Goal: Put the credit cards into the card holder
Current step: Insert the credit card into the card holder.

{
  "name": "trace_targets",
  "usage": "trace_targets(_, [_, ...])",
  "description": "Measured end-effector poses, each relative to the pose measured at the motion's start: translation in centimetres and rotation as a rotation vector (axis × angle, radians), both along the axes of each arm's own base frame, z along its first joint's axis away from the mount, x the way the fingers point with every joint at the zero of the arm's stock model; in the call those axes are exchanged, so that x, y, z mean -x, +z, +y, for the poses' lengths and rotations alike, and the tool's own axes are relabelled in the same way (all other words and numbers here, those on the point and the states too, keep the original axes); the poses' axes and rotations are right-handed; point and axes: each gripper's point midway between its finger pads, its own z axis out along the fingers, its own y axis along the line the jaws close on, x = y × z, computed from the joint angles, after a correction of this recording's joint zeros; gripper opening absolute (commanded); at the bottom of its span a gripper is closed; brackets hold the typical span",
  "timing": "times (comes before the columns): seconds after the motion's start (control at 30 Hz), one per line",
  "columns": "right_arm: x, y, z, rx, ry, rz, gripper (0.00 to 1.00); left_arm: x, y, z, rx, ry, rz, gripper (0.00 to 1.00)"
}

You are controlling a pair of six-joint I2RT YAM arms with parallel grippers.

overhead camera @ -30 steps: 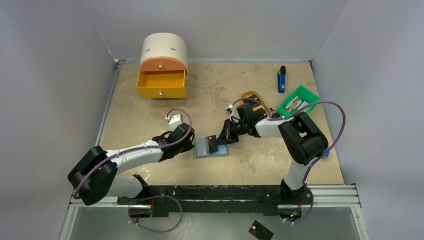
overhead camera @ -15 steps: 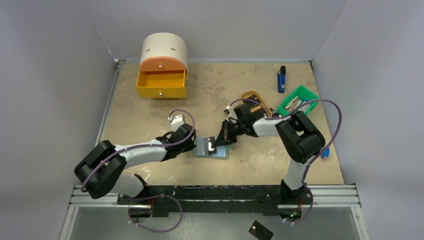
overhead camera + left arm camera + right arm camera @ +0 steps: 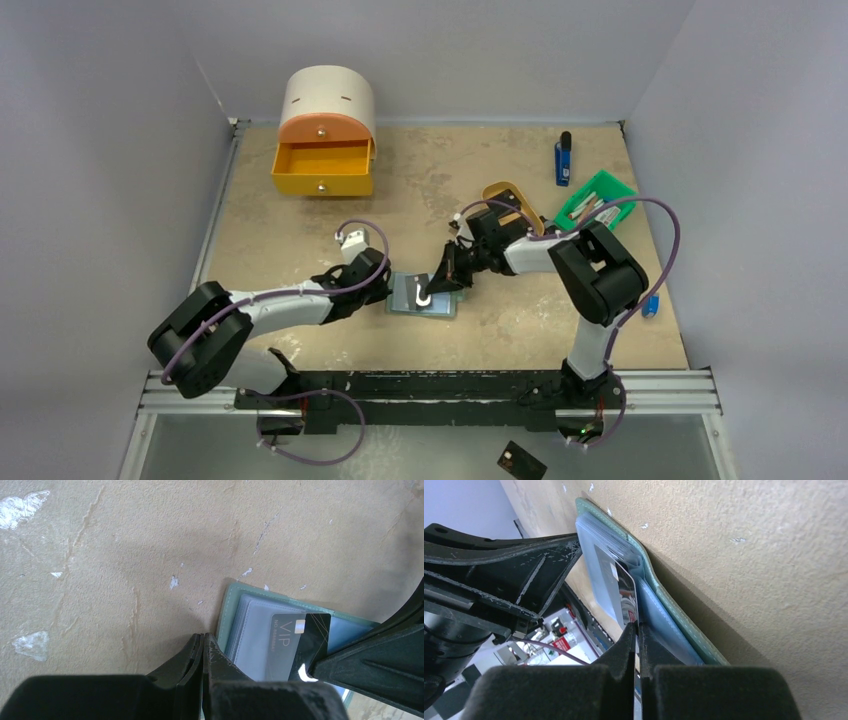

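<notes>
Four black cards show. A spare card (image 3: 521,461) lies nearest, down below the rail and off the table, so it may have to wait. Next comes the left gripper (image 3: 202,641), its fingers shut tight with the wallet's edge between them. The tips sit at the left edge of the wallet (image 3: 226,611), I think to pin it flat and open. The right gripper (image 3: 638,629) has its fingers clamped on another card (image 3: 300,639). It tilts that card so the front end lies over a pale pocket, likely to slide it in. It is not in yet. Far back stand a tan tray (image 3: 497,187), a green bin (image 3: 568,214) and an orange drawer box (image 3: 323,165).
</notes>
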Motion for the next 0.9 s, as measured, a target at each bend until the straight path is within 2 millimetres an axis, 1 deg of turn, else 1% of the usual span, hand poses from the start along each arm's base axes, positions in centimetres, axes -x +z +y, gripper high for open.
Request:
trace_targets(0.3, [0.4,-0.12,-0.26,-0.007,-0.078,0.014,0.0,0.03,0.04,-0.05,0.015,0.002,-0.009,0.0])
trace_targets(0.63, [0.11,-0.13,-0.12,-0.023,-0.141,0.032,0.0,0.16,0.07,-0.29,0.039,-0.006,-0.013,0.0])
trace_targets(0.9, [-0.19,0.39,0.22,-0.029,-0.171,0.014,0.0,0.34,0.07,-0.58,0.057,-0.017,-0.011,0.0])
